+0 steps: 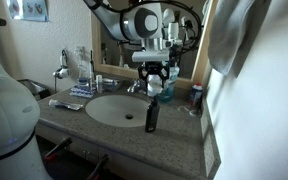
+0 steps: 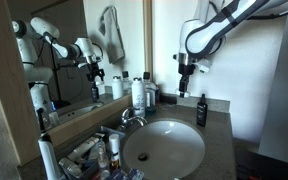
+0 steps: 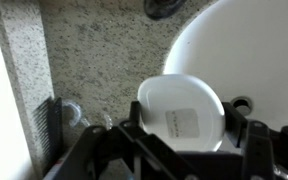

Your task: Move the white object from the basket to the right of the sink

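My gripper (image 3: 189, 132) is shut on the white object (image 3: 180, 108), a round white container with a small label, with one finger on each side. It hangs over the speckled granite counter (image 3: 94, 60), next to the rim of the white sink (image 3: 249, 45). In both exterior views the gripper (image 1: 156, 80) (image 2: 187, 88) is above the counter behind the sink (image 1: 96, 100) (image 2: 134, 158), near the mirror. The white object can be seen in the first of them. A dark ribbed edge (image 3: 47, 128) at the left of the wrist view may be the basket.
A black bottle (image 1: 152, 115) (image 2: 201, 110) stands on the counter near the gripper. The faucet (image 2: 131, 116) and several toiletry bottles (image 2: 141, 92) stand along the mirror. More clutter (image 2: 94, 152) lies by the sink. A wall (image 1: 254, 60) bounds the counter.
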